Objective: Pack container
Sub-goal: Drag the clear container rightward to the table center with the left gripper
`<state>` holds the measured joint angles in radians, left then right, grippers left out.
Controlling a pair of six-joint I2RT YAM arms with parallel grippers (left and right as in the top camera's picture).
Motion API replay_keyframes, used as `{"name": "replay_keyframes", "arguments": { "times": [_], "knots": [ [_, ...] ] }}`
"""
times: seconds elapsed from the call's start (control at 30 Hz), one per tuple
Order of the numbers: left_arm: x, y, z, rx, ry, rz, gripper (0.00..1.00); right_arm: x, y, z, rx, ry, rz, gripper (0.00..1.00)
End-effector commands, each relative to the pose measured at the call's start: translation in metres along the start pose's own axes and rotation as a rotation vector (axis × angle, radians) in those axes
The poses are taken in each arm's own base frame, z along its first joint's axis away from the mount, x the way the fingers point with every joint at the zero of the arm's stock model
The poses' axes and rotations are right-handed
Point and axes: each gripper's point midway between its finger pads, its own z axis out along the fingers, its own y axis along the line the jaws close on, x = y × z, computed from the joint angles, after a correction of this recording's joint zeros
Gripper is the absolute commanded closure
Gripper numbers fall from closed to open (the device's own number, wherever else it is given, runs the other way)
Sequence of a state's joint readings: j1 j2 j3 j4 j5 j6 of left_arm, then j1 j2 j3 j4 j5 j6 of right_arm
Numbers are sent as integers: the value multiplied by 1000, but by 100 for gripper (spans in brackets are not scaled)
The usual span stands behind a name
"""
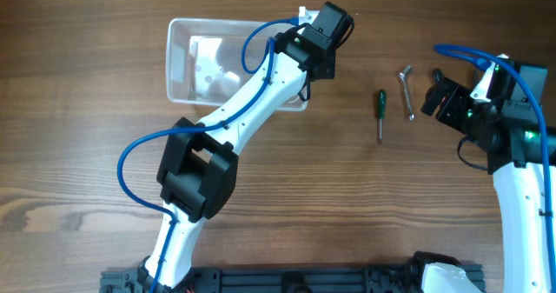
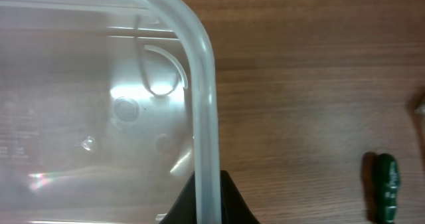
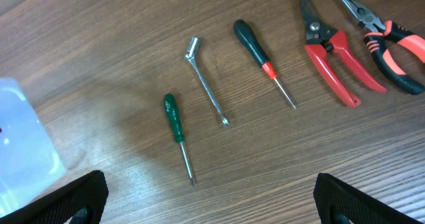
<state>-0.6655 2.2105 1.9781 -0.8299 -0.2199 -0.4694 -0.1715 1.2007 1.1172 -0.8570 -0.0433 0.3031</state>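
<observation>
Left gripper [image 2: 206,192] is clamped shut on the right rim of the container [image 1: 171,63], which stands on the left side well apart from the green screwdriver [image 3: 174,117]; right gripper [image 3: 212,204] hangs wide open near that screwdriver and, in my judgement, ought to straddle its handle squarely before closing.

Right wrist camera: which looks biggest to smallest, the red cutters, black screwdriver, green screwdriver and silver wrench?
1. Red cutters, longest and widest.
2. Black screwdriver.
3. Green screwdriver and silver wrench: they look about the same, too close to rank.
</observation>
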Motion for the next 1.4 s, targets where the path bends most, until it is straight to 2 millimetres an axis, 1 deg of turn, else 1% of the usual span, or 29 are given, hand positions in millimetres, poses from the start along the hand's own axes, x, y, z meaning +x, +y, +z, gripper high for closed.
{"name": "replay_keyframes", "arguments": {
  "times": [0.0, 0.07, 0.17, 0.23, 0.57, 0.67, 0.83, 1.03, 1.07, 1.17, 1.2, 1.23, 1.27, 1.33, 1.37],
  "knots": [
    [-3, -20, -1, 51, -18, -4, 96, -8, -1, -4, 14, -20, 16, 0],
    [1, -25, -2, 56, -12, -34, 96, -7, -2, -4, 16, -15, 17, 0],
    [14, -33, -5, 52, 16, -73, 96, -6, -2, -4, 17, -9, 17, 0],
    [21, -37, -6, 48, 32, -61, 96, -5, -2, -4, 18, -7, 17, 0],
    [50, -45, -13, 10, 103, -179, 96, -5, -2, -4, 18, -8, 17, 0],
    [51, -51, -14, 23, 96, -177, 96, -5, -2, -4, 18, -8, 17, 0],
    [51, -72, -15, 81, 76, -183, 96, -5, -2, -4, 18, -8, 17, 0],
    [57, -77, -11, 87, 88, -175, 96, -5, -2, -4, 18, -8, 17, 0],
    [57, -79, -10, 93, 89, -175, 95, -5, -2, -4, 18, -7, 17, 0],
    [59, -81, -6, 94, 92, -173, 86, -5, -2, -4, 18, -7, 17, 0],
    [60, -80, -4, 91, 95, -172, 78, -5, -2, -4, 18, -7, 17, 0],
    [60, -80, -4, 92, 94, -172, 68, -5, -2, -4, 18, -7, 17, 0],
    [59, -81, -4, 94, 91, -173, 61, -5, -2, -4, 18, -7, 17, 0],
    [57, -83, -4, 103, 82, -176, 50, -5, -2, -4, 18, -7, 17, 0],
    [56, -84, -4, 107, 78, -177, 49, -5, -2, -4, 18, -7, 17, 0]
  ]
}}
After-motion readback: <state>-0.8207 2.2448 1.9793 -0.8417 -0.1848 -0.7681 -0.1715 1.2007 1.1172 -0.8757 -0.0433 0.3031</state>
